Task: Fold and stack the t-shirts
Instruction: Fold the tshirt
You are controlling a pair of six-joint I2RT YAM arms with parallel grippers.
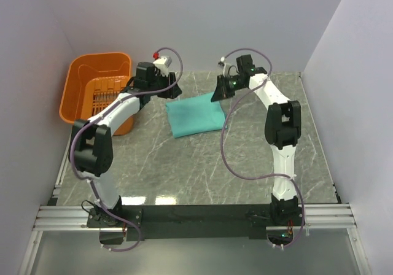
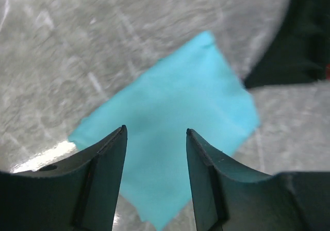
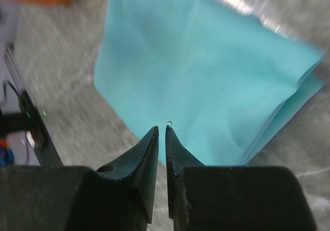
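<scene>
The orange basket (image 1: 101,57) stands well to the left of the folded teal t-shirt (image 1: 195,116), which lies flat on the far half of the marble table (image 1: 184,164). The left gripper (image 2: 155,130) hangs near the t-shirt's far left corner. The top view shows its fingers, and its own wrist view shows them spread wide apart with nothing between them, and the cloth lying below as a smooth rectangle. The right gripper (image 3: 161,128) hovers near the t-shirt's far right corner. Its wrist view shows the fingers drawn together to a thin slit, gripping nothing, above the cloth. That view alone shows the stacked layer edges along one side of the t-shirt, with the basket beyond it
</scene>
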